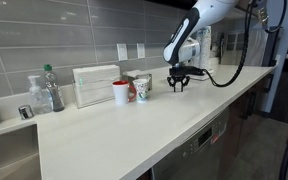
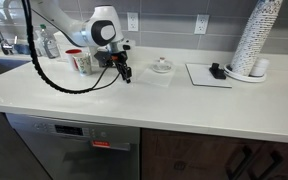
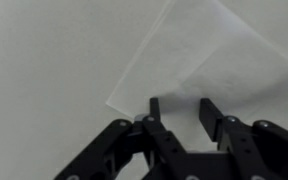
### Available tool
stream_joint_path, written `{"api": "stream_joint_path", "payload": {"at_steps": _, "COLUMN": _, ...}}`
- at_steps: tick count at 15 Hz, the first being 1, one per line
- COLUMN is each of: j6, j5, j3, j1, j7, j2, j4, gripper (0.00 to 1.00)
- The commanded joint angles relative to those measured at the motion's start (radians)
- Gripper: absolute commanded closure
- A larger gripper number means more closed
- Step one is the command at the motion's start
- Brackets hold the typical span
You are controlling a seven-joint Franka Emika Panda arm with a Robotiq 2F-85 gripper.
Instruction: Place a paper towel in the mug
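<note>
The paper towel [image 3: 216,62] lies flat on the white counter, one corner pointing toward the lower left of the wrist view. My gripper [image 3: 179,108] is open and empty, just above the towel's near edge, with both fingers over the sheet. In both exterior views the gripper [image 1: 178,82] [image 2: 124,73] points down at the counter, and the towel is hard to make out against the white surface. The red mug [image 1: 121,93] [image 2: 74,59] stands upright beside the gripper, with a white patterned cup [image 1: 141,90] between them.
A white ribbed box [image 1: 96,85] stands behind the mug. Bottles [image 1: 47,90] stand near the sink end. A small dish [image 2: 162,66], a white mat with a black object [image 2: 210,73] and a tall cup stack [image 2: 256,38] stand on the far side. The counter front edge [image 1: 134,165] is near.
</note>
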State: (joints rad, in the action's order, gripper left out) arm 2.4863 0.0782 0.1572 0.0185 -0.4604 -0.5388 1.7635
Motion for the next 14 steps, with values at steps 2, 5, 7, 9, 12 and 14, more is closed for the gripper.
{"api": "stream_joint_path", "payload": {"at_steps": 2, "j6": -0.013, "j5": -0.038, "j3": -0.007, "j1": -0.007, "j7": 0.019, "j2": -0.033, "j4": -0.028, "gripper": 0.57}}
{"api": "stream_joint_path", "payload": {"at_steps": 5, "j6": -0.012, "j5": -0.044, "j3": -0.007, "j1": -0.007, "j7": 0.02, "j2": -0.034, "j4": -0.031, "gripper": 0.63}}
{"api": "stream_joint_path", "payload": {"at_steps": 7, "j6": -0.014, "j5": -0.048, "j3": -0.007, "j1": -0.007, "j7": 0.021, "j2": -0.034, "j4": -0.032, "gripper": 0.67}}
{"api": "stream_joint_path", "payload": {"at_steps": 9, "j6": -0.015, "j5": -0.049, "j3": -0.007, "j1": -0.007, "j7": 0.022, "j2": -0.035, "j4": -0.034, "gripper": 0.73}}
{"api": "stream_joint_path", "payload": {"at_steps": 12, "j6": -0.015, "j5": -0.049, "j3": -0.007, "j1": -0.006, "j7": 0.023, "j2": -0.037, "j4": -0.037, "gripper": 0.85}}
{"api": "stream_joint_path", "payload": {"at_steps": 14, "j6": -0.015, "j5": -0.049, "j3": -0.008, "j1": -0.007, "j7": 0.026, "j2": -0.039, "j4": -0.039, "gripper": 0.9}}
